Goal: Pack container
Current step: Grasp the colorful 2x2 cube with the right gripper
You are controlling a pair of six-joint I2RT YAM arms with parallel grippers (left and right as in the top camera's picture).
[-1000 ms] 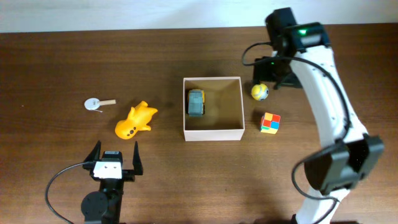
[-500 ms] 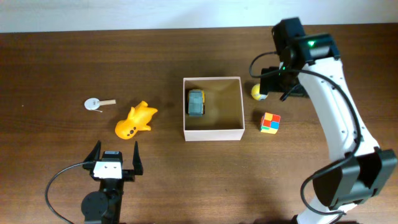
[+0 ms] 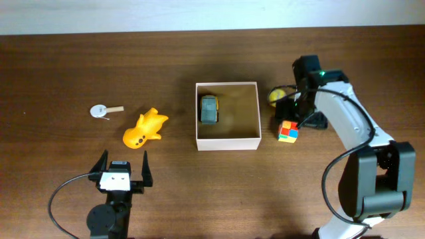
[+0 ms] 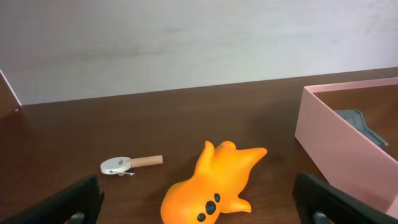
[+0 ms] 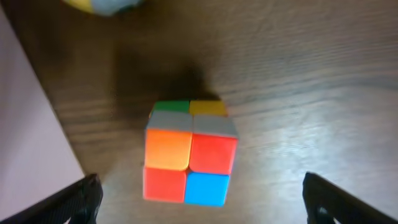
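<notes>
The container (image 3: 226, 142) is a square white-walled box with a tan inside at the table's middle, and a grey toy car (image 3: 209, 108) lies in its left part. A multicoloured cube (image 3: 288, 131) sits on the table just right of it. My right gripper (image 3: 293, 117) hangs over the cube, open and empty. In the right wrist view the cube (image 5: 189, 160) lies between the spread fingers (image 5: 202, 208). A yellow ball (image 3: 275, 97) behind the cube is partly hidden by the arm. My left gripper (image 3: 123, 169) is open and empty, near an orange toy (image 3: 145, 129).
In the left wrist view the orange toy (image 4: 217, 183) lies ahead of the open fingers (image 4: 199, 208), with the container's wall (image 4: 336, 143) at right. A small white disc with a tan handle (image 3: 104, 110) lies at far left. The container's wall (image 5: 25, 124) is left of the cube.
My right arm has swung from over the yellow ball toward the table's front and now hangs over the multicoloured cube. The left arm and the toys have not moved.
</notes>
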